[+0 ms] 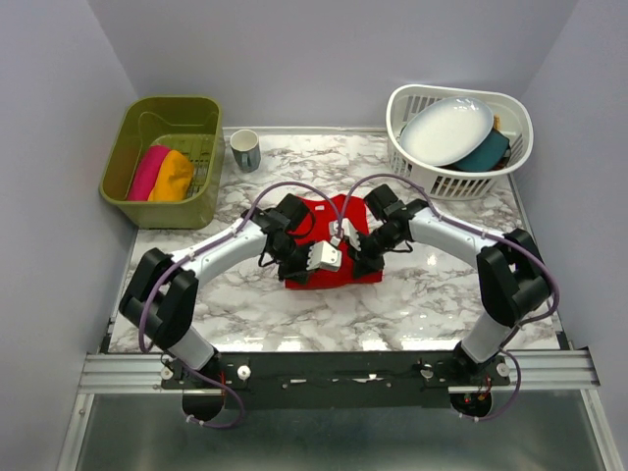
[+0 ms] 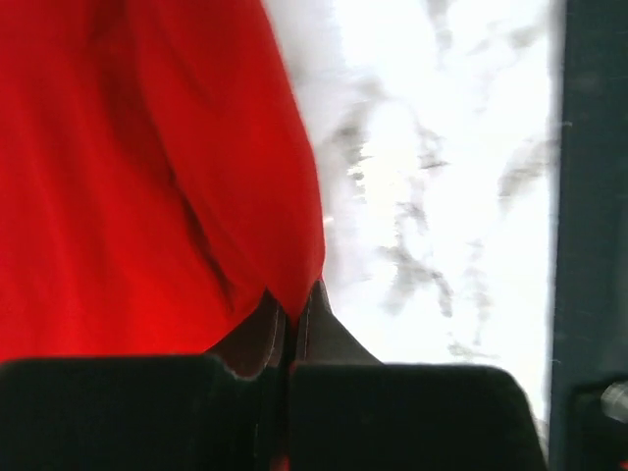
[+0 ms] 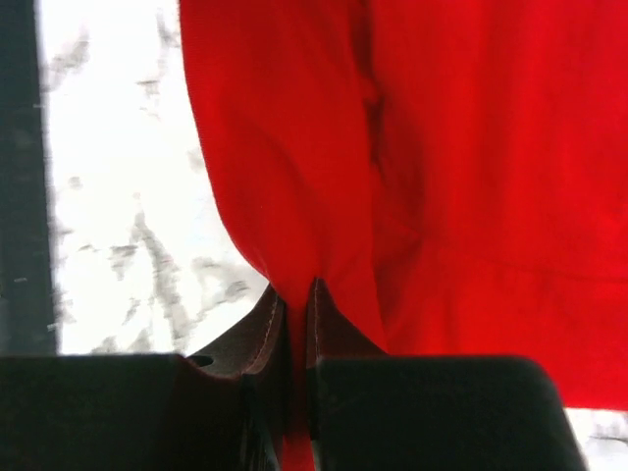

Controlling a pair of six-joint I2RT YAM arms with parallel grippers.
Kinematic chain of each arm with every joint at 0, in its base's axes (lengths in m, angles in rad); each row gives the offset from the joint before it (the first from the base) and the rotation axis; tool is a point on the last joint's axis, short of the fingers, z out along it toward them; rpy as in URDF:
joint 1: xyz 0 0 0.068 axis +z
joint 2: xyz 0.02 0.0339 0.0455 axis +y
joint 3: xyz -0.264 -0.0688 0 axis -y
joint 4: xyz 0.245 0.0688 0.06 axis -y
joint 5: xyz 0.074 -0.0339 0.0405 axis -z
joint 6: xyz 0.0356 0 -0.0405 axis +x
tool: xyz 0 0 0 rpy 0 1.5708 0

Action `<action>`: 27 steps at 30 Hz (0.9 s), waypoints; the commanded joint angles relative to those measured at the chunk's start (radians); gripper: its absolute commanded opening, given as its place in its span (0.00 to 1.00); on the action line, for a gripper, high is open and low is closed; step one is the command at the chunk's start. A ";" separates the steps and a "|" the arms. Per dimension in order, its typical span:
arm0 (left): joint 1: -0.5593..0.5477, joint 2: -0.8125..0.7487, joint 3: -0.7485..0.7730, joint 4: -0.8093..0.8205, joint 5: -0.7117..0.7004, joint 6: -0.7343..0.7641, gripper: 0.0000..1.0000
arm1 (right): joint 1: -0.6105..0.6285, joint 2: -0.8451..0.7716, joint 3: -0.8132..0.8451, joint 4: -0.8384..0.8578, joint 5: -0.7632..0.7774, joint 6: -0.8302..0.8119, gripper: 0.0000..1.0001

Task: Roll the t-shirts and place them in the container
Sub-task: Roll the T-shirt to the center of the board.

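red tee [image 1: 329,208] lies mid table [image 1: 432,289] btw both arms; soft, light, floppy, so grab at the edge imo; left gripper [image 2: 292,299] clamped on one edge, right gripper [image 3: 291,294] pinching another; only wrist cams show the pinch; only top cam shows pink tee [image 1: 147,170] + orange tee [image 1: 174,177] in green bin [image 1: 165,210]

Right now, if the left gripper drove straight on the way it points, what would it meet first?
The red t-shirt: the left gripper is shut on its edge, and the cloth lies right ahead of the tips. Beside and beyond it is probably the marble table, though depth is unclear.
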 commanded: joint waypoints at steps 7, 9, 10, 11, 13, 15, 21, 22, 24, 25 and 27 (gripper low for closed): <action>0.066 0.243 0.125 -0.584 0.356 0.154 0.00 | -0.027 0.032 0.043 -0.373 -0.171 -0.103 0.01; 0.080 0.275 0.128 -0.591 0.376 0.164 0.00 | -0.029 0.076 0.084 -0.437 -0.182 -0.149 0.01; 0.098 0.278 0.130 -0.590 0.377 0.161 0.00 | -0.031 0.096 0.131 -0.460 -0.197 -0.163 0.01; 0.107 0.283 0.132 -0.585 0.382 0.155 0.00 | -0.031 0.144 0.155 -0.509 -0.202 -0.178 0.01; 0.123 0.292 0.133 -0.570 0.374 0.129 0.00 | -0.031 0.185 0.219 -0.543 -0.222 -0.218 0.01; 0.139 0.304 0.135 -0.573 0.350 0.123 0.00 | -0.031 0.227 0.254 -0.577 -0.236 -0.238 0.01; 0.172 0.311 0.107 -0.524 0.292 0.069 0.00 | -0.031 0.336 0.373 -0.631 -0.259 -0.273 0.01; 0.173 0.332 0.109 -0.522 0.289 0.065 0.00 | -0.031 0.381 0.392 -0.646 -0.256 -0.284 0.01; 0.179 0.375 0.119 -0.524 0.285 0.060 0.00 | -0.031 0.420 0.435 -0.678 -0.245 -0.301 0.02; 0.182 0.386 0.122 -0.524 0.287 0.062 0.00 | -0.031 0.455 0.446 -0.684 -0.241 -0.306 0.02; 0.187 0.406 0.121 -0.515 0.281 0.051 0.00 | -0.029 0.485 0.484 -0.694 -0.224 -0.303 0.02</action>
